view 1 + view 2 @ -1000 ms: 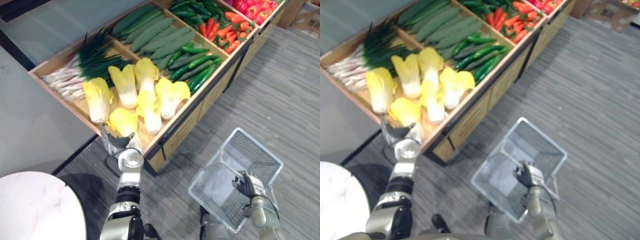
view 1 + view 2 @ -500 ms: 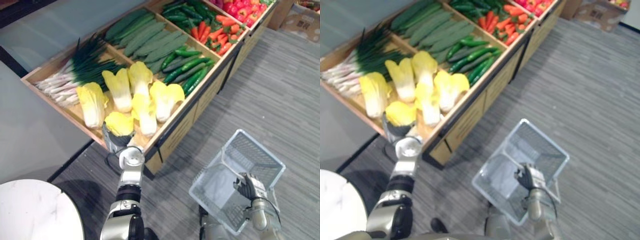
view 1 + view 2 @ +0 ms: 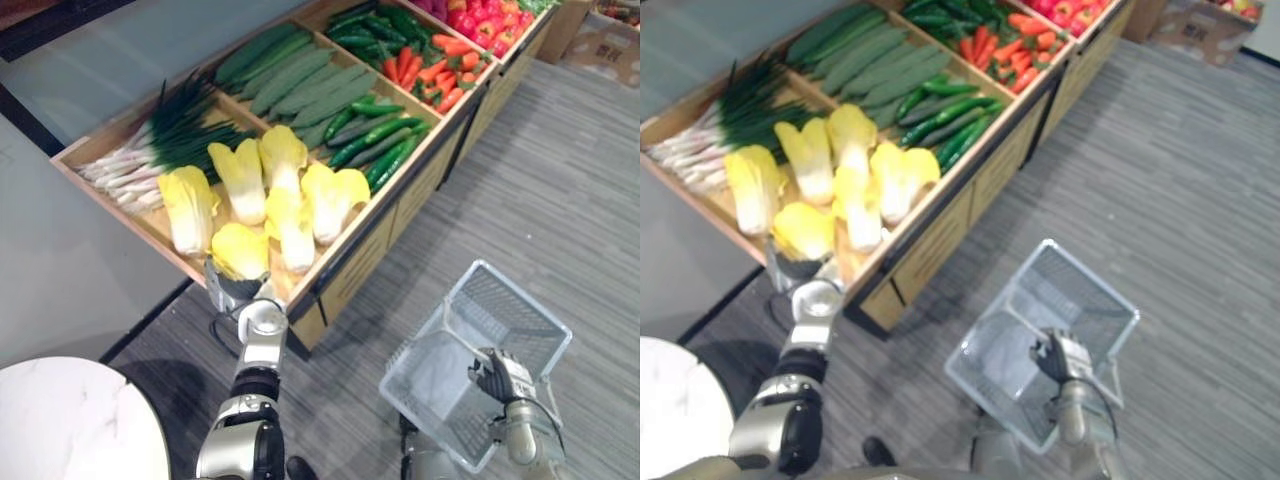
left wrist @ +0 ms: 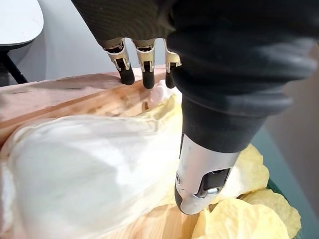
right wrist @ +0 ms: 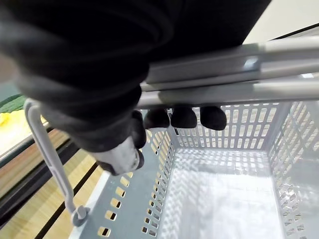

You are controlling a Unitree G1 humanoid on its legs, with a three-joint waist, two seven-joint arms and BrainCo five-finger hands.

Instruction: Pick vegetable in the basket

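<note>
Several yellow napa cabbages lie in the front compartment of a wooden display stand (image 3: 345, 260). My left hand (image 3: 232, 290) reaches over the stand's front edge at the nearest cabbage (image 3: 240, 250). In the left wrist view its fingers (image 4: 144, 64) are straight along one side of that cabbage (image 4: 84, 169) and the thumb (image 4: 204, 179) lies along the other; the hand is open. My right hand (image 3: 500, 378) is shut on the handle (image 5: 224, 74) of an empty white plastic basket (image 3: 420, 360), held low over the floor at the right.
Further back the stand holds spring onions (image 3: 150, 140), pale green gourds (image 3: 300, 75), dark cucumbers (image 3: 385, 140), carrots (image 3: 440, 70) and red peppers (image 3: 490, 15). A round white table (image 3: 70, 420) stands at lower left. A cardboard box (image 3: 605, 45) sits on the grey carpet at the far right.
The camera has shifted a little. My left hand stays at the nearest cabbage and my right hand still holds the basket.
</note>
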